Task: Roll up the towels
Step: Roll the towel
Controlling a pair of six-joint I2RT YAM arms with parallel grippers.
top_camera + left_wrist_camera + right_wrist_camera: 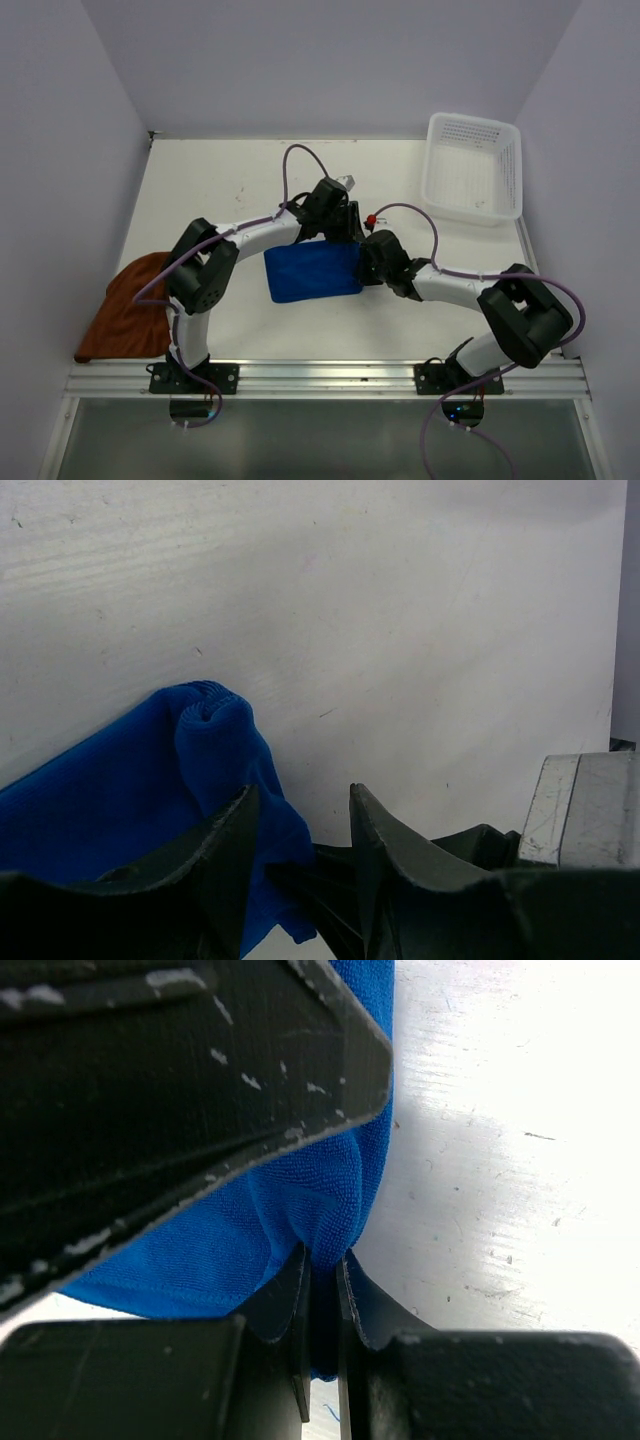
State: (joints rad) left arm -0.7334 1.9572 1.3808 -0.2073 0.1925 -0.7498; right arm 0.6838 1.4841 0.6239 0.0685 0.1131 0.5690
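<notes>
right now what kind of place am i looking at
Probably a robot lab test cell: a white table walled on three sides, two arms bolted to a metal rail, a plastic basket.

Blue towel (312, 272): bright royal blue, plain, fine terry nap. Brown towel (128, 310): rust-brown, plain. Basket (470, 212): white, dotted with rows of holes. Desk (230, 180): off-white, faint dark scuffs.

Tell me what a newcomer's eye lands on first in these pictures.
The bright blue towel at the middle of the table draws the eye first. The right gripper pinches a fold at its right edge, while the left gripper stands open beside a bunched corner. A rust-brown towel slumps at the table's left edge, and a white basket sits at the far right.
</notes>
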